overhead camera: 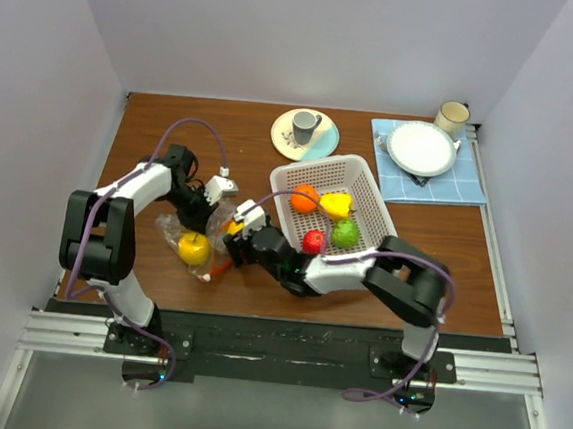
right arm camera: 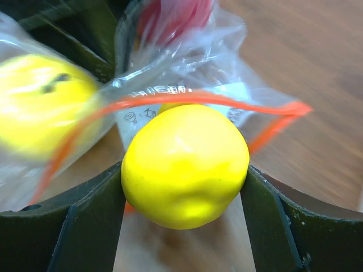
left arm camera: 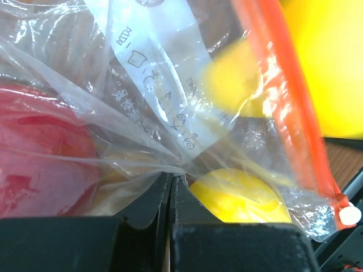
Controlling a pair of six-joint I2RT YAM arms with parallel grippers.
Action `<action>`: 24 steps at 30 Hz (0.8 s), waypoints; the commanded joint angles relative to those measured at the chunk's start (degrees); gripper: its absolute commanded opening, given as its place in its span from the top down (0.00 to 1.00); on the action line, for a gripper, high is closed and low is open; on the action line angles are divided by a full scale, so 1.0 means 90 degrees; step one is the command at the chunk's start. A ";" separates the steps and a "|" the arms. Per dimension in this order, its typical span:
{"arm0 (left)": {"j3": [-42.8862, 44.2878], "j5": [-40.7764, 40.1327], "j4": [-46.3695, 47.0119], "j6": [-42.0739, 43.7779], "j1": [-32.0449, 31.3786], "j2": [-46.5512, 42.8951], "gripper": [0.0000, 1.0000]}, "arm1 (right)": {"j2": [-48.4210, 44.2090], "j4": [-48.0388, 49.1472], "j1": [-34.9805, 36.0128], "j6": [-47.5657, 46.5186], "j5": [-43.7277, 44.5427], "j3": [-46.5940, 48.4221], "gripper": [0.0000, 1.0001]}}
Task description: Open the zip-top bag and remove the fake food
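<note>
The clear zip-top bag (overhead camera: pixel 186 241) with its orange-red zip strip (left arm camera: pixel 295 107) lies left of centre on the table. My left gripper (overhead camera: pixel 205 210) is shut on a fold of the bag's plastic (left arm camera: pixel 170 170); a red fruit (left arm camera: pixel 39 153) and a yellow fruit (left arm camera: pixel 238 195) show through it. A yellow fruit (overhead camera: pixel 194 249) sits inside the bag. My right gripper (overhead camera: pixel 235 232) is shut on a small yellow fruit (right arm camera: pixel 184 164) at the bag's open mouth, in front of the zip strip (right arm camera: pixel 187 99). Its fingers (right arm camera: pixel 266 209) press both sides.
The white perforated basket (overhead camera: pixel 364 186) right of the bag holds an orange, a yellow, a red and a green fruit. A plate with a grey cup (overhead camera: pixel 304 128) stands behind it. A white plate on a blue cloth (overhead camera: pixel 422 148) and a mug (overhead camera: pixel 452 117) are at the back right.
</note>
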 commanded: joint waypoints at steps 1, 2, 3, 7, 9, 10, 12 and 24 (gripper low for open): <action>0.0076 -0.0437 0.0268 -0.0006 -0.0014 0.0136 1.00 | -0.1616 -0.0247 0.0034 0.0252 -0.0045 -0.0554 0.51; 0.0096 -0.0418 0.0297 -0.0025 -0.0014 0.0098 1.00 | -0.1860 -0.0384 0.0034 0.0262 -0.0036 -0.0671 0.51; 0.0116 -0.0408 0.0307 -0.0045 -0.0014 0.0059 1.00 | -0.2356 -0.0705 0.0034 0.0291 0.0081 -0.0875 0.51; 0.0252 -0.0320 0.0210 -0.0113 -0.0004 -0.0049 1.00 | -0.3317 -0.1118 -0.0024 0.0263 0.1260 -0.1316 0.51; 0.0311 -0.0233 0.0083 -0.0152 -0.0004 -0.0136 1.00 | -0.3396 -0.1186 -0.0228 0.0194 0.1574 -0.1414 0.52; 0.0398 -0.0213 0.0044 -0.0172 -0.0004 -0.0185 1.00 | -0.3367 -0.1264 -0.0452 0.0271 0.1837 -0.1395 0.52; 0.0506 -0.0125 -0.0112 -0.0230 -0.0004 -0.0322 1.00 | -0.3289 -0.1274 -0.0609 0.0233 0.2082 -0.1366 0.45; 0.0711 -0.0105 -0.0308 -0.0348 -0.0004 -0.0547 1.00 | -0.3493 -0.1498 -0.0942 0.0341 0.2290 -0.1356 0.01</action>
